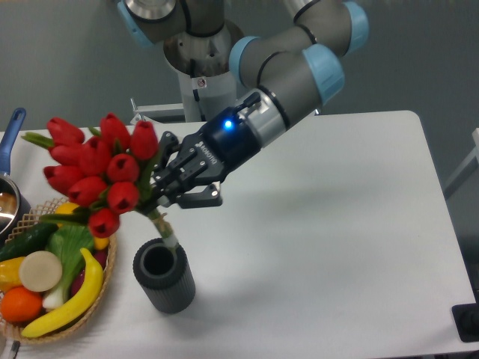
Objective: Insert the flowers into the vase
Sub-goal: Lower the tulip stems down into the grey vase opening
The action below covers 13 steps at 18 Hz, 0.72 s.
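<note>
White table (352, 247) fills most of frame. Woven basket (105, 288) at lower left edge, holding banana (71, 303), orange (19, 305), cucumber (26, 238), yellow pepper (75, 215), leafy green (67, 250) and pale round slice (40, 271). Pot with blue handle (11, 134) at left edge, partly cut off. Grey wall behind.

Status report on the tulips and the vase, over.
Gripper shut on tulip bunch. Stem end at rim of ribbed grey vase, not yet inserted. Vase mouth unobstructed.
</note>
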Tool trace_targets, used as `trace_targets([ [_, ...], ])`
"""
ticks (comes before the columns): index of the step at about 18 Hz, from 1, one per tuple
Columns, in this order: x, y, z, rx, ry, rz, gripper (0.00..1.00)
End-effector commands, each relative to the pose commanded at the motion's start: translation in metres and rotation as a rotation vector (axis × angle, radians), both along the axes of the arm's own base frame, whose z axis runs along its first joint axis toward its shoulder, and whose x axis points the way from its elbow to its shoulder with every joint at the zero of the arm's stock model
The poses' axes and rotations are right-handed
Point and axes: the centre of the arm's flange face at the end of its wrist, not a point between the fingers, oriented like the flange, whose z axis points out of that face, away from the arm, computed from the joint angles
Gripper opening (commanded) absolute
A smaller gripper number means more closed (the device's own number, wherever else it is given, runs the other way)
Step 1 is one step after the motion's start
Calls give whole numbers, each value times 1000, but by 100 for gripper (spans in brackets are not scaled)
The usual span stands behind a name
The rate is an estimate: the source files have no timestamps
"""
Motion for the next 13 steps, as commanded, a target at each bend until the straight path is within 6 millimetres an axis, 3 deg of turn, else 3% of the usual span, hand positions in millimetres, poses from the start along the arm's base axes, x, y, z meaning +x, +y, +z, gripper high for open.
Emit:
trace_targets([
  [13, -10, 10, -43, -23, -82, -15, 13],
])
